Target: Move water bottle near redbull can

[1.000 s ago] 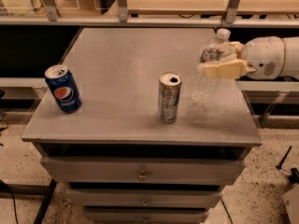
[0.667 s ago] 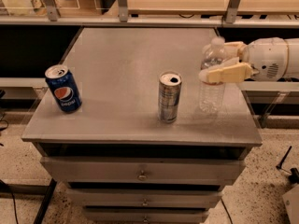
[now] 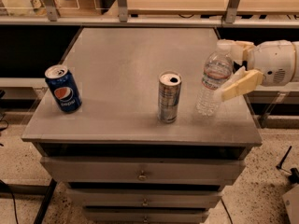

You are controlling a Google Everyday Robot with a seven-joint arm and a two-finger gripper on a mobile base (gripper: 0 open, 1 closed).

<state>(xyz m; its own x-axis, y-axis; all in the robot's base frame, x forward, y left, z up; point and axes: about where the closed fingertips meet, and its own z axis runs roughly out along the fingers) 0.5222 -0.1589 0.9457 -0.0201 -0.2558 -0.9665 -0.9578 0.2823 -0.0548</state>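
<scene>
My gripper [image 3: 223, 70] reaches in from the 3 o'clock side of the cabinet [image 3: 117, 69], its round white housing hanging just past the right edge. Its two blunt, cream-coloured fingers [image 3: 240, 84] stand apart, one on the near side and one on the far side, and the upper part of the water bottle [image 3: 212, 85] sits between their tips. The near fingertip overlaps the bottle's right edge; I cannot tell whether it presses on the plastic.

The bottle is clear, ribbed and thin-walled, with a white-and-red label band high on its body. Its base rests on the top at about 4 o'clock, and it leans slightly toward 1 o'clock.

At the bottle's 9 o'clock, near but not touching, the redbull can [image 3: 168, 97] stands upright: slim, silver-grey metal with faint blue panels and an opened top. Well beyond it, still toward 9 o'clock by the left edge, stands a wider, glossy blue Pepsi can [image 3: 63, 88].

The cabinet top is flat, matte grey metal, lightly scuffed. Below its front edge are stacked drawers [image 3: 140, 171] with small round knobs.
</scene>
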